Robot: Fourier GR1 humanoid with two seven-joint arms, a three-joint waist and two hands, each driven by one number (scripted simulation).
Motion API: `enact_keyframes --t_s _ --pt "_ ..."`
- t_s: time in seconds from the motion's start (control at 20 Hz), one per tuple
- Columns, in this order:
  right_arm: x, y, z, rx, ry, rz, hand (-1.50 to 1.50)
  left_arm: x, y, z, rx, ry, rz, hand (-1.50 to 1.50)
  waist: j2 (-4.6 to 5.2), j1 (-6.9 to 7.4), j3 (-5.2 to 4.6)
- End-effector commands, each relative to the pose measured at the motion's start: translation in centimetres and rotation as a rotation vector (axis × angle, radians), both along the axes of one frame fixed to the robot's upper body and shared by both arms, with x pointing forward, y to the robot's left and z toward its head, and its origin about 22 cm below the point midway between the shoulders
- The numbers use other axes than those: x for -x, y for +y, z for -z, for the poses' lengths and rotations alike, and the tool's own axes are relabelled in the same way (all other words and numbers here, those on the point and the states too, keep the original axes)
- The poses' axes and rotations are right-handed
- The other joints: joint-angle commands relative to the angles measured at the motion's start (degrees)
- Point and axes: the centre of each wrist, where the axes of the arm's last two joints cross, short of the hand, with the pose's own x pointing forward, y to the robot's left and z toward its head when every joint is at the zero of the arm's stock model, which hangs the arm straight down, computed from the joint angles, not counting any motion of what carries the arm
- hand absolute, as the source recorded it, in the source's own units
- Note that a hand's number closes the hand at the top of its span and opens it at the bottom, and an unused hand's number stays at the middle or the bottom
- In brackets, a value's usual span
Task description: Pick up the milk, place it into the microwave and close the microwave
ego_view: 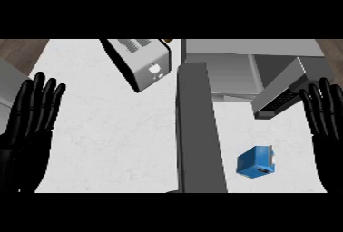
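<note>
A blue milk carton [256, 161] stands on the white counter at the lower right, seen from above. The grey microwave [227, 68] sits at the back, and its door [199, 127] swings out toward me as a long grey slab just left of the carton. My right hand [325, 108] rests open at the right edge with its fingers up, well apart from the carton. At the left edge my left hand [35, 108] rests the same way, open and holding nothing.
A silver toaster [144, 61] lies at the back, left of the microwave. A grey slab with a dark edge [285, 93] juts out at the right, above the carton. White counter [114, 145] spreads between the left hand and the door.
</note>
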Motion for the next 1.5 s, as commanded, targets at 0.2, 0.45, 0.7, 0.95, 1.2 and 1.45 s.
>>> enact_keyframes --t_s 0.2,0.45,0.7,0.95,1.2,1.45 --pt "5.8 0.0 -2.2 -0.039 0.056 0.015 -1.50 -0.7 -0.9 1.9 0.009 -0.014 -0.076 -1.50 -0.69 -1.26 2.00" --pt "8.0 -1.2 -3.1 -0.055 0.081 -0.091 -1.50 3.4 -1.8 3.7 0.205 0.112 -0.153 -1.50 -0.81 -0.86 2.02" --pt "10.7 0.7 -4.0 -0.066 0.102 -0.070 -1.50 5.6 -2.1 3.1 0.227 0.106 -0.164 -1.50 -0.74 -0.68 2.00" --pt "10.7 1.8 -2.9 -0.052 0.110 -0.037 -1.50 9.6 0.2 4.2 0.218 0.119 -0.148 -1.50 -0.82 -0.23 1.95" --pt "11.0 -0.5 -2.3 0.020 0.119 0.003 -1.50 11.6 0.9 5.0 0.218 0.117 -0.162 -1.50 -0.75 -0.30 2.00" --pt "11.0 0.4 0.8 0.036 0.123 0.016 -1.50 12.8 0.6 5.2 0.205 0.116 -0.161 -1.50 -0.79 -0.49 2.03"
